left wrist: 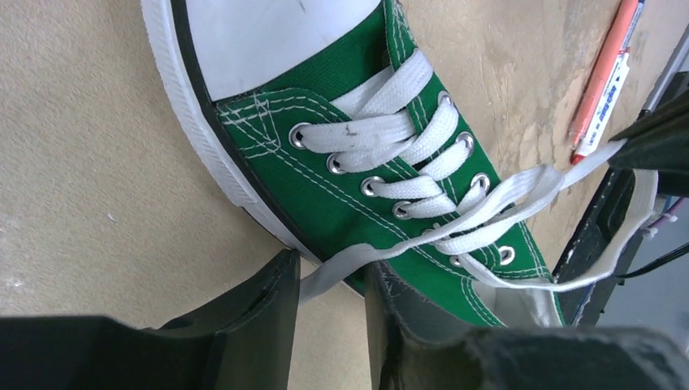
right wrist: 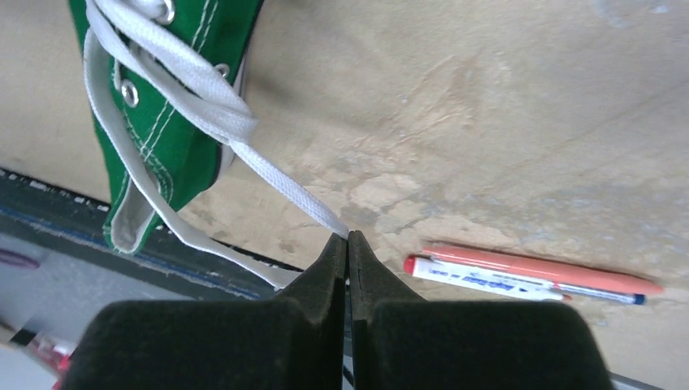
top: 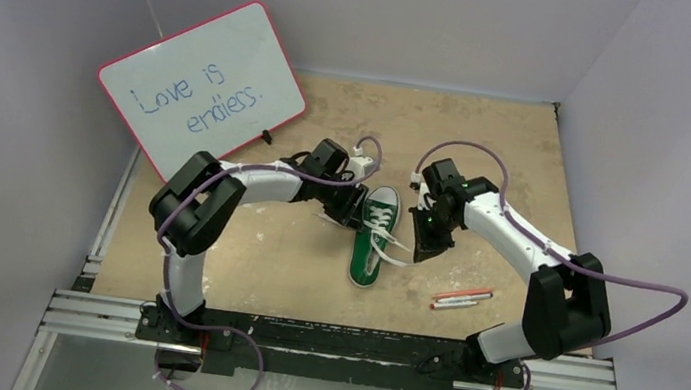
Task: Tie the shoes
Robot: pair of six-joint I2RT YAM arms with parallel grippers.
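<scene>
- Pale walls close in on the left, far and right of a tan wooden table [top: 509, 146]. Along its near edge runs a metal rail [top: 332, 347] carrying both arm bases.
- A pink-framed whiteboard [top: 203, 85] leans tilted in the far-left corner, and we read "Love is endless." on it in blue handwriting.
- Three pens [top: 461, 297], one orange and two white, lie side by side near and right of the shoe. The blue print on a white one is too small for us to read.
- We see the widest stretch of bare wood far of the grippers and toward the right wall.
- Mid-table lies the sneaker [top: 365, 263], green canvas with white stitching and silver eyelets. Its white toe cap points far and its heel points toward the arms.
- Its white laces [left wrist: 382, 138] cross flat up the eyelets, with a loose end trailing out to each side.
- The left gripper [left wrist: 331, 301], just left of the sneaker, stands partly apart, one lace end running into the gap between its fingers.
- The right gripper [right wrist: 348, 244], just right of the sneaker, has its fingers pressed together on the other lace end, which is drawn taut.
</scene>
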